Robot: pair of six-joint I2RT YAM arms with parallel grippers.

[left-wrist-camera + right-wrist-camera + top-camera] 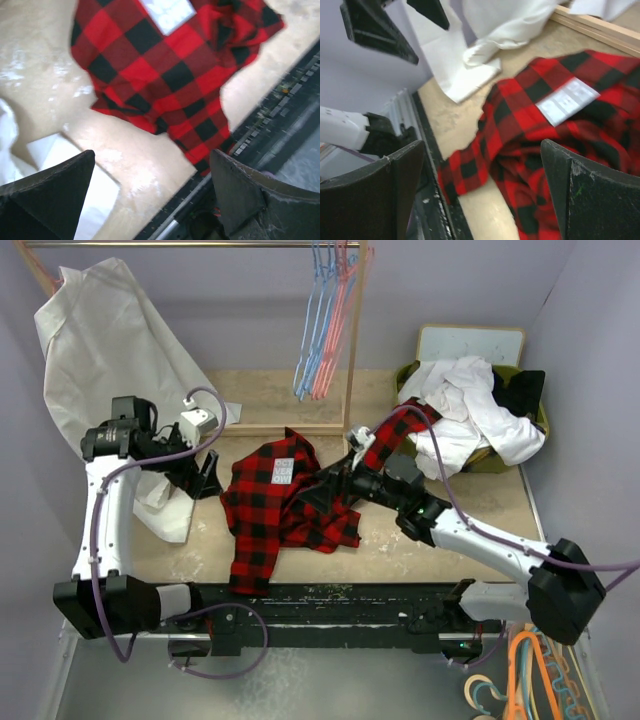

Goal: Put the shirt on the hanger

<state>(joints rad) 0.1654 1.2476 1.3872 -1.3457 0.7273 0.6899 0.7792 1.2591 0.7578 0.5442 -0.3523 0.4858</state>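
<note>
So where this is at: the shirt (275, 505) is lying in a crumpled heap on the table, nowhere near being hung. The right claw (325, 492) hovers well above the heap's edge. Its fingers are spread wide with nothing between them, and the plaid lies below and ahead of the tips. One sleeve trails back past that claw's wrist. The left claw (203, 478) is also wide open and empty, hovering off the other side of the heap. The cloth is a little way in front of it and not touching.

The hanger (338, 325) is up on the rail with the blue ones, well beyond both claws, and nobody's holding it.

My read is that we're in the sorting-out-the-shirt stage: get it spread out or find the collar before the hanger comes into play. The next move probably needs a claw to come down and pinch a proper edge, collar or shoulder, not a random fold in the middle. The other claw would then pull the fabric flat. Grab a bunched bit and the whole wad just lifts as one lump.
</note>
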